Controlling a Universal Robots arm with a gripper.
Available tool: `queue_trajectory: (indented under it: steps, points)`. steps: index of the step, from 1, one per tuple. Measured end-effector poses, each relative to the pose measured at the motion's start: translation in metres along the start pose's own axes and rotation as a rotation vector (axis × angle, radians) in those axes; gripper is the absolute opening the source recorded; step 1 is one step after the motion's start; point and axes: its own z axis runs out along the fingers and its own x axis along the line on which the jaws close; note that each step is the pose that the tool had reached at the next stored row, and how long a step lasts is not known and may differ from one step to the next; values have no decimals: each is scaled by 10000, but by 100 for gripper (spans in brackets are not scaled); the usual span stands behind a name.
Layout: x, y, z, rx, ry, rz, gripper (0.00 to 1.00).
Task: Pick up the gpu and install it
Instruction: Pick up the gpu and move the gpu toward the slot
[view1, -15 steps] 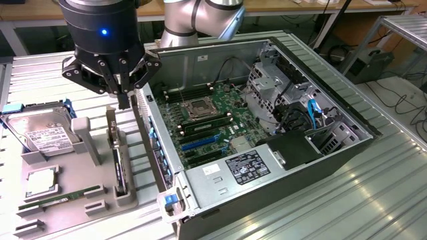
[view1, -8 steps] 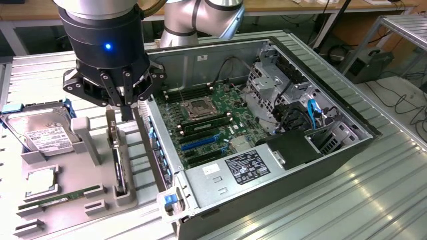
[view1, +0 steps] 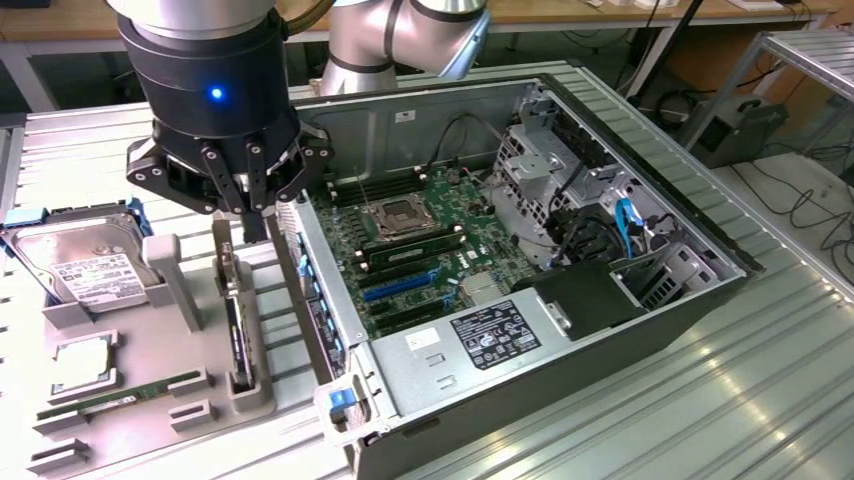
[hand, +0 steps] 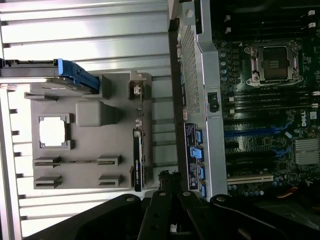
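Ribbed metal worktop (view1: 747, 390) here, with a grey parts tray (view1: 154, 350) sitting on it in the lower left of the exterior view and the opened-up PC case (view1: 561, 390) parked mid-frame.

Your light is bright but uneven. Past the gripper (hand: 167, 185) in the wrist view, the ribbed table (hand: 90, 45) glares almost white, and the square chip (hand: 53, 132) in the grey tray (hand: 90, 165) is washed out. Beside the gripper, the inside of the computer case (hand: 192, 75) stays dim.
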Motion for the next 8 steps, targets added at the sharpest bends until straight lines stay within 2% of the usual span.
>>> queue_trajectory:
  steps: [4, 8]
  points:
    - [0, 0, 0, 0, 0, 0, 11]
    - [0, 0, 0, 0, 0, 0, 36]
